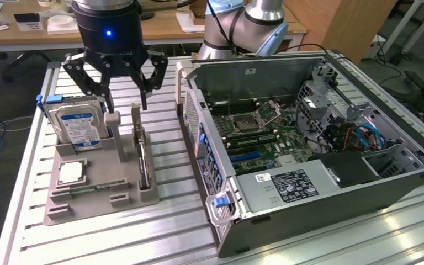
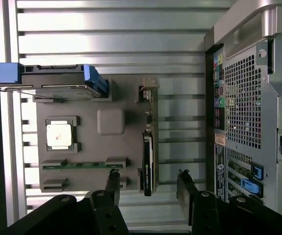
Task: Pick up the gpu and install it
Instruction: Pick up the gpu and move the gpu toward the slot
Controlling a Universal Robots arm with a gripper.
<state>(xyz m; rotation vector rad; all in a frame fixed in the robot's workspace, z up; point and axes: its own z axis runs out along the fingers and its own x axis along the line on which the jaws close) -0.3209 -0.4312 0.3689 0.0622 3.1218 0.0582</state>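
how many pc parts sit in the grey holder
4, by the exterior view: hard drive upright at the holder's far end, CPU flat before it, RAM stick nearer still, gpu on edge toward the computer case.

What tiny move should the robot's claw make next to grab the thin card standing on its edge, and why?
Probably straight down. The open black gripper hovers above the thin green-and-black gpu card, which stands on edge in the grey plastic holder. In the wrist view the card lies between the two fingers, so lowering should put one on each side.
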